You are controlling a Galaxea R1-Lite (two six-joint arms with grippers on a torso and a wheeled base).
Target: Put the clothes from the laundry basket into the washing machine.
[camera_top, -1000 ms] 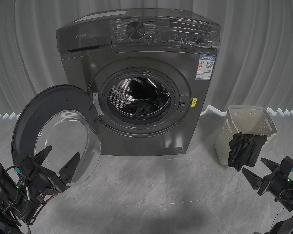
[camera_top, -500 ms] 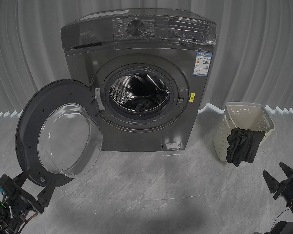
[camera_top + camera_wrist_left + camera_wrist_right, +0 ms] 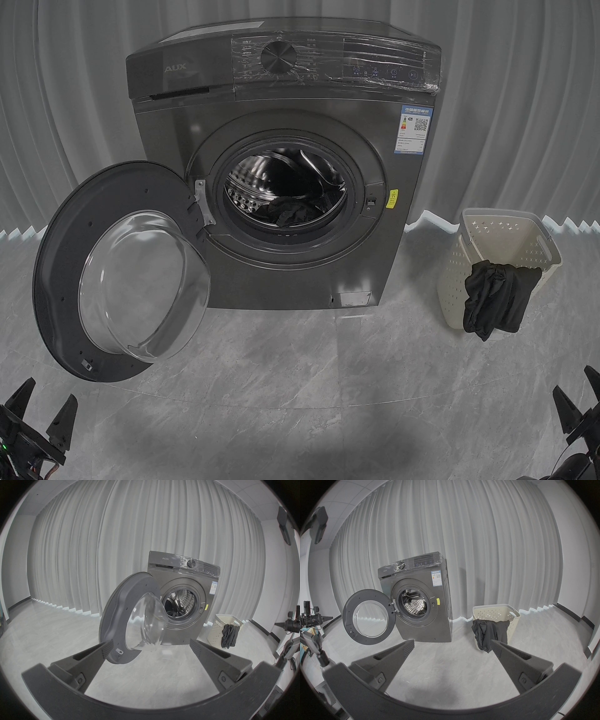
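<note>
Lower left, the left claw (image 3: 45, 406) gapes wide, holding nothing. The door (image 3: 119, 275) hangs open on the washing machine (image 3: 281, 94) at centre, with a dark garment (image 3: 290, 212) lying in its drum (image 3: 250, 184). To the right, black clothes (image 3: 497, 297) drape over the laundry basket (image 3: 500, 231) rim. Lower right, the right claw (image 3: 578, 400) is spread and empty.

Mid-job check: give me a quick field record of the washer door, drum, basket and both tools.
washing machine: front loader, facing the robot
door: swung wide open, on the robot's left
drum: dark garment lying inside
laundry basket: upright, right of the machine, apart from it
black clothes: draped over the basket's front rim, hanging down outside
left tool: open, empty, apart from the door
right tool: open, empty, short of the basket
</note>
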